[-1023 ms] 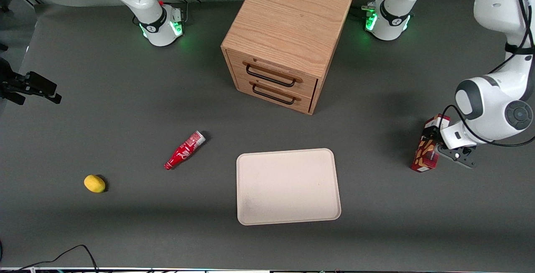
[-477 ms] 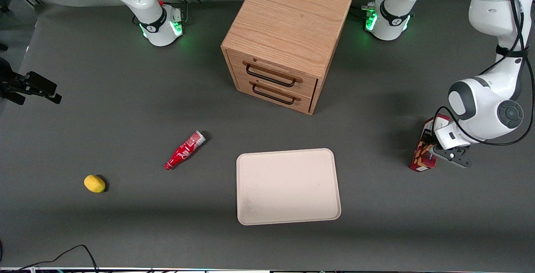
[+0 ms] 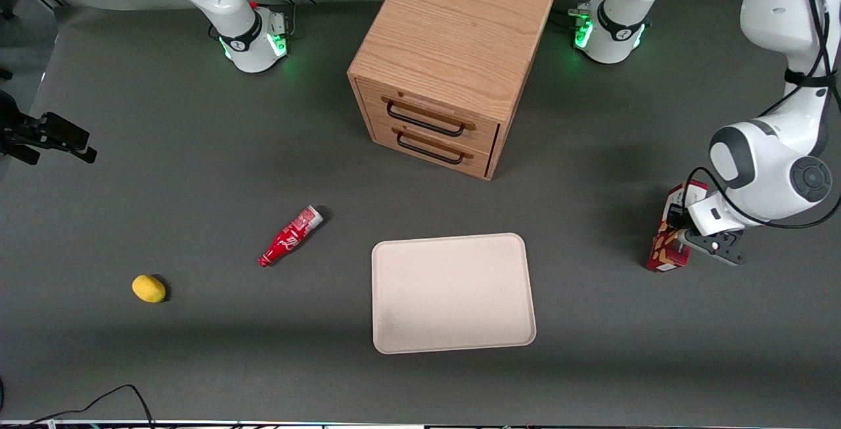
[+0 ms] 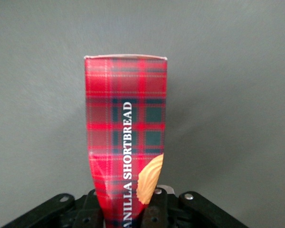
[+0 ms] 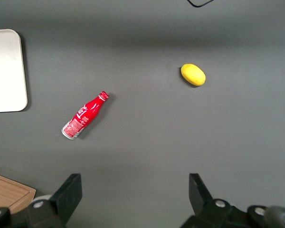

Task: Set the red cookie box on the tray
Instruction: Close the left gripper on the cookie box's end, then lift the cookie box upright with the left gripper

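At the parked arm's end of the table you have a lemon (image 3: pixel 148 288) and a small red bottle (image 3: pixel 290 236) lying on its side, neither part of this job. Nearer the middle sits the tray (image 3: pixel 452 292), bare, with the wooden cabinet (image 3: pixel 451 61) farther from the front camera. Toward the working arm's end is the box (image 3: pixel 671 234), and your gripper (image 3: pixel 688 234) is down on it. In the wrist view the fingers (image 4: pixel 156 209) press against both sides of the box (image 4: pixel 126 137), and its cardboard looks slightly creased where they bite, so take the gripper as closed on the box. Whether the box has left the table you cannot tell from these views; its lower end looks at or close to the surface.

You are, by my reading, at the grasp-and-lift step; nothing is on the tray yet. The next move calls for a clean lift, then a carry sideways toward the tray, which lies well apart from the box, and a low release inside the rim. Keep the squeeze gentle: the cardboard seems soft.
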Tool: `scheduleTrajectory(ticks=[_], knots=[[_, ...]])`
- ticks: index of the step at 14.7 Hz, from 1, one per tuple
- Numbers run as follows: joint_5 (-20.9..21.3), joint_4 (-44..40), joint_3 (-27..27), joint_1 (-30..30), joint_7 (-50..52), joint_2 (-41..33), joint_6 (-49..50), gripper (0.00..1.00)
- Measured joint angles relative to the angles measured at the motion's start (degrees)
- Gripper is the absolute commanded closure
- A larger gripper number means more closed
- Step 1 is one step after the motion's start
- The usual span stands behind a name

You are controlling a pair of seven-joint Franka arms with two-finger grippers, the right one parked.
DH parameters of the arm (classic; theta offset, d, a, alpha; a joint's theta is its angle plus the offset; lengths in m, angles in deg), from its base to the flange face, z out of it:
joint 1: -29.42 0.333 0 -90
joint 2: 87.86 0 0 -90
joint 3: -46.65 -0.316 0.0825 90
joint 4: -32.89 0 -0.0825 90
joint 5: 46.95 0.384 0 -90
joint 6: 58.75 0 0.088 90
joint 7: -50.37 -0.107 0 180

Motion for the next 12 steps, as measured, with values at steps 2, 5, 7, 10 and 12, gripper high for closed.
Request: scheduleTrajectory(ticks=[2,5,7,10,12], knots=[[-0.01,-4.46,-0.34,0.01,0.0,-2.14,7.71,1.0],[-0.01,-13.54,-1.41,0.03,0.84,-4.41,21.12,1.0],[0.08,-19.88,-1.83,0.12,4.13,-5.12,28.85,1.0],[1.15,-29.23,0.26,0.16,14.4,-5.51,39.34,1.0],[1.9,-34.06,4.7,0.08,23.93,-5.56,44.03,1.0]])
